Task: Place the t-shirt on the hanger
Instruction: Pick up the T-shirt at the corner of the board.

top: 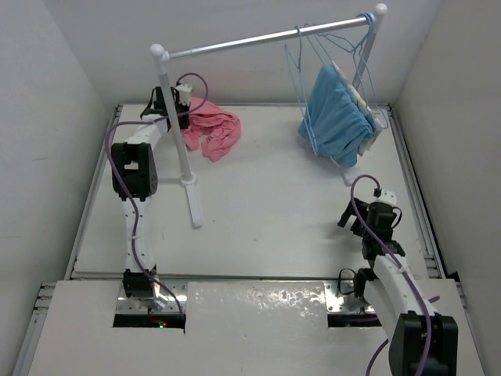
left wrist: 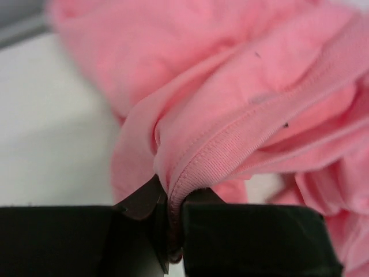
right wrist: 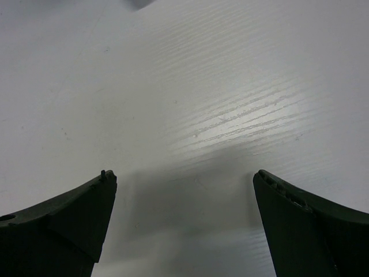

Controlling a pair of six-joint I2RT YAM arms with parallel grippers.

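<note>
The salmon-pink t-shirt (top: 213,131) lies crumpled on the white table at the back left, just right of the rack's left post. My left gripper (top: 178,110) sits at its left edge. In the left wrist view the left gripper (left wrist: 173,222) is shut on the t-shirt's (left wrist: 230,86) ribbed hem, which runs down between the black fingers (left wrist: 248,236). Light-blue wire hangers (top: 309,70) hang from the rail at the back right. My right gripper (top: 362,222) hovers low at the right; in the right wrist view it (right wrist: 183,184) stands open over bare table.
A silver rail (top: 266,37) on white posts (top: 178,141) spans the back, its left post foot (top: 193,200) standing mid-table. A light-blue garment (top: 338,113) hangs from a hanger at the back right. White walls enclose the table (top: 274,211) on three sides.
</note>
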